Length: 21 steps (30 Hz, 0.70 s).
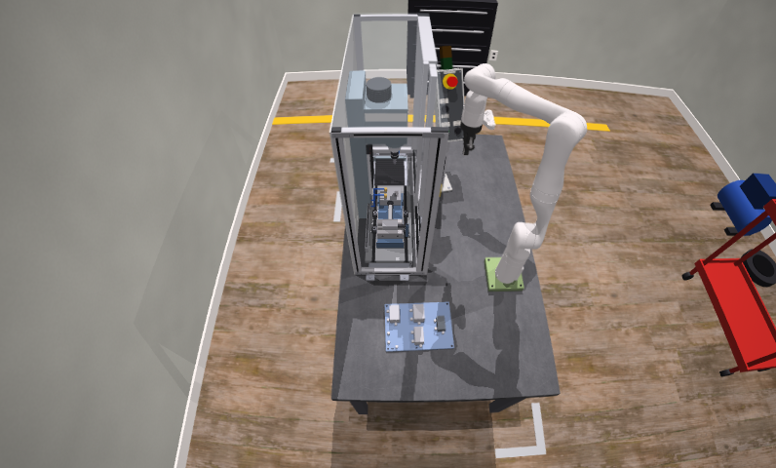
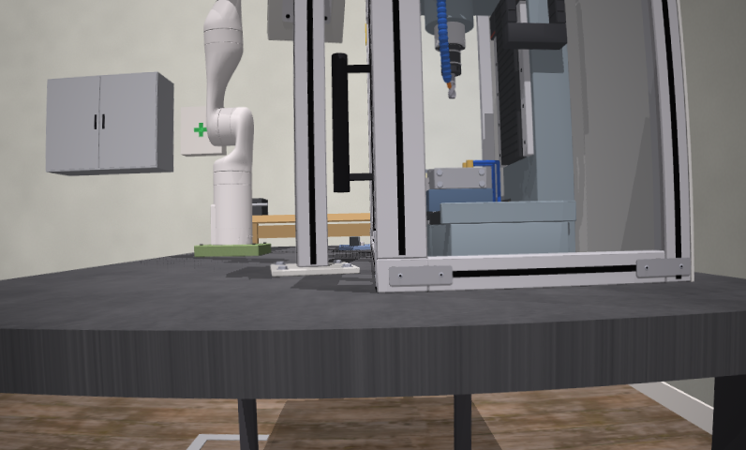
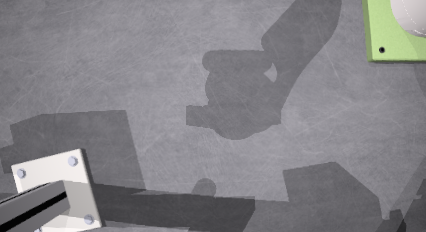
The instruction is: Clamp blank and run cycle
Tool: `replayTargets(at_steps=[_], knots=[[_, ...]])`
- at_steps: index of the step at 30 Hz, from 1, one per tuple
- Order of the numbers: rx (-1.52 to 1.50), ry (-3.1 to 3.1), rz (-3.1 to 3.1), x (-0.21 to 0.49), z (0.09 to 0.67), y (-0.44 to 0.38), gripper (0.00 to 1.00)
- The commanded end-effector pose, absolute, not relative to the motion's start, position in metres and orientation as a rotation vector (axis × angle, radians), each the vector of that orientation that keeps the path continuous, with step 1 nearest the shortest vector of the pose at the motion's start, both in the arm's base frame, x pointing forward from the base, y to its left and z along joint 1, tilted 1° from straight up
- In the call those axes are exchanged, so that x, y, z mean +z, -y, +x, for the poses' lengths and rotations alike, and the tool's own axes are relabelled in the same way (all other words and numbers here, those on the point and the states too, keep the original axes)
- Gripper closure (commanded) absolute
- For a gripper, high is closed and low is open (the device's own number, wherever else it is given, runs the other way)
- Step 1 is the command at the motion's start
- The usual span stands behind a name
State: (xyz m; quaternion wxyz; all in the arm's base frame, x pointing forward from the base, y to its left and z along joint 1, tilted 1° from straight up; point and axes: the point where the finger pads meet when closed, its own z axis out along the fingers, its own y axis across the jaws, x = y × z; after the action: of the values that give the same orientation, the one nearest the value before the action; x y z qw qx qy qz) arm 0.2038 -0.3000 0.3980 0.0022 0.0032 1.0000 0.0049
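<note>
My gripper (image 1: 467, 151) is shut and empty, above the table beside the control column (image 1: 451, 107); its fingers are out of the wrist view. The blue plate (image 1: 433, 345) carries three light blanks (image 1: 394, 313) (image 1: 418, 311) (image 1: 418, 334) and the dark setting master (image 1: 440, 323); its near left place shows bare pins. The vise (image 1: 389, 234) is inside the guard (image 1: 391, 133); whether a blank lies in it is too small to tell. The door handle (image 2: 339, 122) stands out from the guard's side, where the door looks flush. The amber lamp (image 1: 446, 52) looks dark. The knob and green button are not clear.
The column's white foot plate (image 3: 77, 172) (image 2: 314, 269) (image 1: 446, 183) is bolted to the table beside the guard. My arm's green base (image 1: 503, 284) (image 3: 374, 42) (image 2: 231, 250) stands right of the guard. The spindle (image 2: 451, 52) hangs above the vise. A red stop button (image 1: 451, 81) is high on the column.
</note>
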Motion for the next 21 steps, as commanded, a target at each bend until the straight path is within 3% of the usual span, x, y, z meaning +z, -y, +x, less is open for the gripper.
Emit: replayTargets(at_steps=[1, 12, 13, 21], knots=[[0.013, -3.136, -0.030, 0.3985, 0.2039, 0.3001, 0.90], [0.013, -3.136, -0.030, 0.3985, 0.2039, 0.3001, 0.90], [0.013, -3.136, -0.030, 0.3985, 0.2039, 0.3001, 0.20], [0.013, -3.136, -0.030, 0.3985, 0.2039, 0.3001, 0.20]])
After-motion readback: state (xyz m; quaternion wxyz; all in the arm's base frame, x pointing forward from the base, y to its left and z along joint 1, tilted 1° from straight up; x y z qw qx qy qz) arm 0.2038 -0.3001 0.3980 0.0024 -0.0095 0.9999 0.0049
